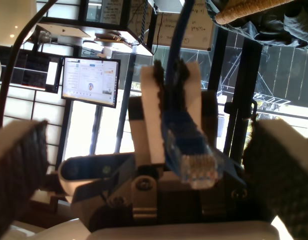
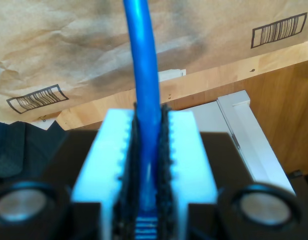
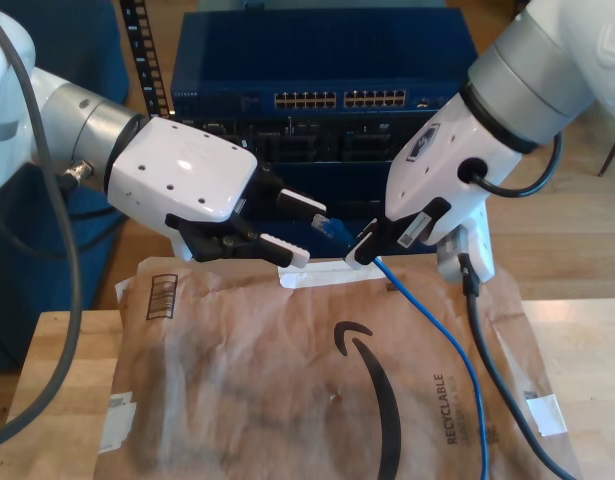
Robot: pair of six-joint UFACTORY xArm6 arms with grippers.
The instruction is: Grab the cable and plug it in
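Cable (image 3: 439,322) clamped in my second gripper (image 3: 364,247), mid-frame in the exterior view; plug (image 1: 198,165) between wide-spread fingers of my first gripper (image 3: 305,232).

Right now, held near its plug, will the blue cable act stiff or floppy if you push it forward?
Probably floppy along its length: below my second tool the cable sags in a curve over the paper bag. The short end with the plug likely stays straight, since it juts out unsupported. Thin, so likely light.

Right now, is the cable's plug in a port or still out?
Out. The plug hangs free in the air, the cable clamped in my second tool, short of the switch ports.
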